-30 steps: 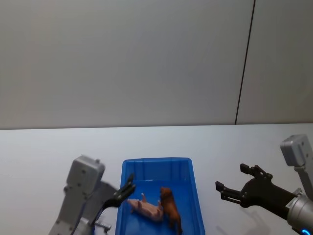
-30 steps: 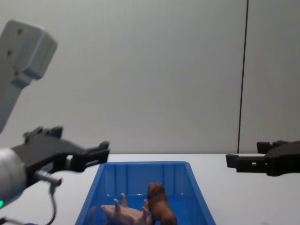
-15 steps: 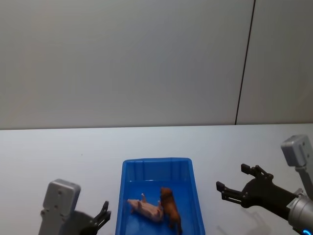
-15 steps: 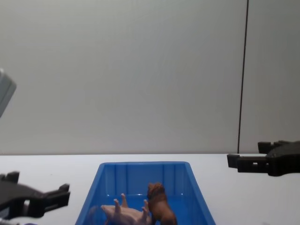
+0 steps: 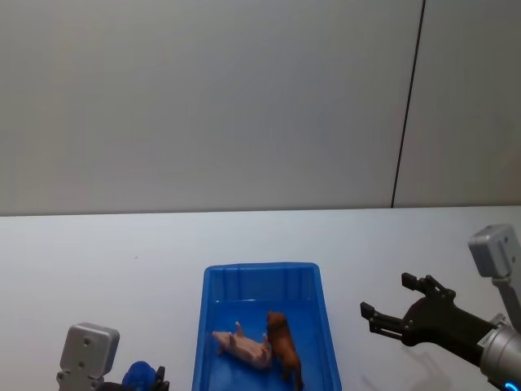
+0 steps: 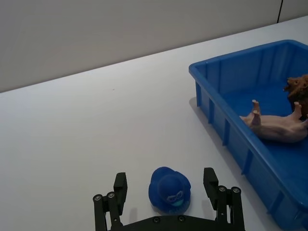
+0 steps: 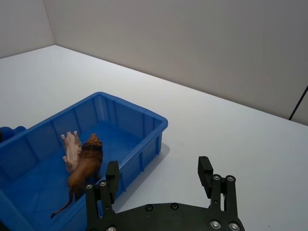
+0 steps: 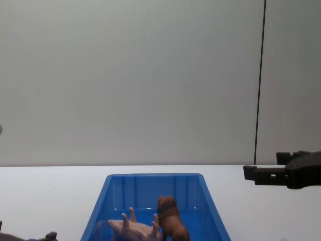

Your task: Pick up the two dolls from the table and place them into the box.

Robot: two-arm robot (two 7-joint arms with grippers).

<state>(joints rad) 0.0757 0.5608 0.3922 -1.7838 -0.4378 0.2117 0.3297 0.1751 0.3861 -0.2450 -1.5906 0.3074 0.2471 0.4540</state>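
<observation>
The pale pink pig (image 5: 244,347) lies on its side inside the blue box (image 5: 259,269), legs up. The brown lion (image 5: 282,342) stands right beside it. Both also show in the chest view, pig (image 8: 131,229) and lion (image 8: 170,218). My left gripper (image 6: 165,178) is open, low over the white table (image 5: 98,261) left of the box, and holds nothing. My right gripper (image 5: 384,295) hovers open and empty to the right of the box, also seen as right gripper (image 8: 263,165) and right gripper (image 7: 159,166).
A small blue duck toy (image 6: 169,188) sits on the table between my left gripper's spread fingers, not touching them; the same blue duck toy (image 5: 140,375) shows near the front edge. A grey wall stands behind the table.
My left arm has pulled back from the box's left wall and dropped low toward the front left. The right arm, the pig and the lion have not moved.
</observation>
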